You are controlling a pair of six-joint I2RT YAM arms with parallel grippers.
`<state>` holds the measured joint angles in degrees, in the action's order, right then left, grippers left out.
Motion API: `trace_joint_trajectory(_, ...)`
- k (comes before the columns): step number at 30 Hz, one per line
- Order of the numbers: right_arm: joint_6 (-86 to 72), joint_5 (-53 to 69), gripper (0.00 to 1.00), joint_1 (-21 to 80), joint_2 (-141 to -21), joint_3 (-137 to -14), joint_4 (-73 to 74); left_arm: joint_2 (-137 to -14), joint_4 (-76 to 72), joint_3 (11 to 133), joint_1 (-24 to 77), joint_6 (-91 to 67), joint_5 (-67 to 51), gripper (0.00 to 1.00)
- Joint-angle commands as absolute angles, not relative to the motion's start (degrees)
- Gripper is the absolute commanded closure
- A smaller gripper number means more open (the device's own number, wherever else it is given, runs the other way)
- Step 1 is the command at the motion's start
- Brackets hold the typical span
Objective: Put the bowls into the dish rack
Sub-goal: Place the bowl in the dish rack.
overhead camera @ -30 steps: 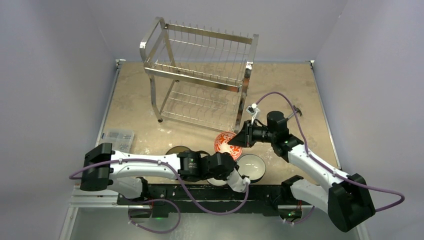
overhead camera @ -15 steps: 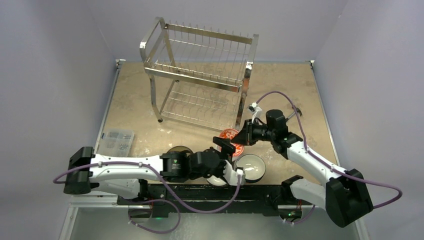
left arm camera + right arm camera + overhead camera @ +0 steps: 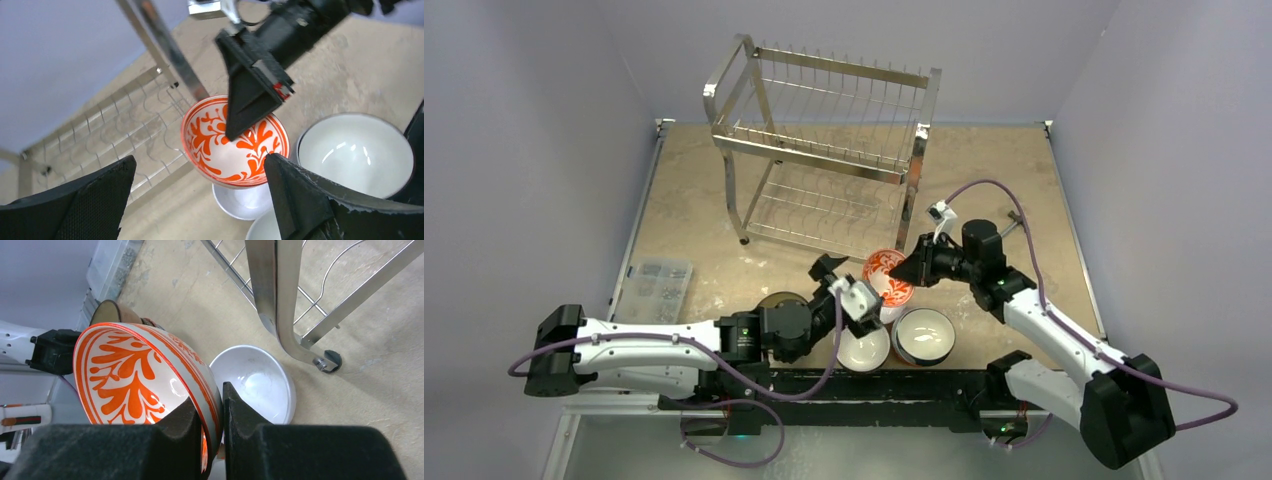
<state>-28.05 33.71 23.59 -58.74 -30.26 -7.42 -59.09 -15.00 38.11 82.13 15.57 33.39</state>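
A white bowl with an orange-red leaf pattern (image 3: 884, 272) hangs tilted just above the table, with my right gripper (image 3: 912, 270) shut on its rim (image 3: 212, 395), one finger inside and one outside. My left gripper (image 3: 846, 283) stands wide open beside this bowl (image 3: 220, 150), its fingers (image 3: 100, 200) apart from it on either side and holding nothing. Below lie a white bowl (image 3: 865, 350), a white bowl with a dark outside (image 3: 926, 335) and a brown bowl (image 3: 776, 300). The chrome dish rack (image 3: 824, 150) stands behind and carries no bowl.
A clear plastic box of small parts (image 3: 659, 280) sits at the left edge of the table. The rack's near right leg and its foot (image 3: 327, 361) are close to the held bowl. Grey walls enclose the table on three sides.
My left gripper has opened wide and risen, now facing the rack. My right gripper has moved the patterned bowl a little toward the rack.
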Motion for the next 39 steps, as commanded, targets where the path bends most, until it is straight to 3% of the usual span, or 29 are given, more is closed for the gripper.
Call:
trace_joint_trajectory(1, -29.0, 32.9, 1.0, 23.4, -55.7, -30.6, -11.5, -57.2, -15.4, 39.2, 80.8, -9.2, 47.4, 0.01)
trace_joint_trajectory(5, -29.1, 33.5, 1.0, 23.4, -54.4, -30.2, -12.8, -56.2, -6.3, 41.3, 77.0, -24.8, 45.9, 0.01)
trace_joint_trajectory(14, -28.8, 35.4, 1.0, 23.3, -53.1, -29.3, -15.0, -49.5, -3.3, 37.9, 63.3, -42.6, 22.4, 0.01)
trace_joint_trajectory(29, -32.4, 42.3, 1.0, 23.3, -50.9, -27.2, -22.8, -54.1, -30.5, 27.2, 50.6, -54.2, -14.4, 0.01)
trace_joint_trajectory(39, -35.6, 45.2, 1.0, 23.3, -49.8, -26.7, -26.9, -60.6, -44.6, 23.2, 49.0, -61.3, -20.5, 0.01)
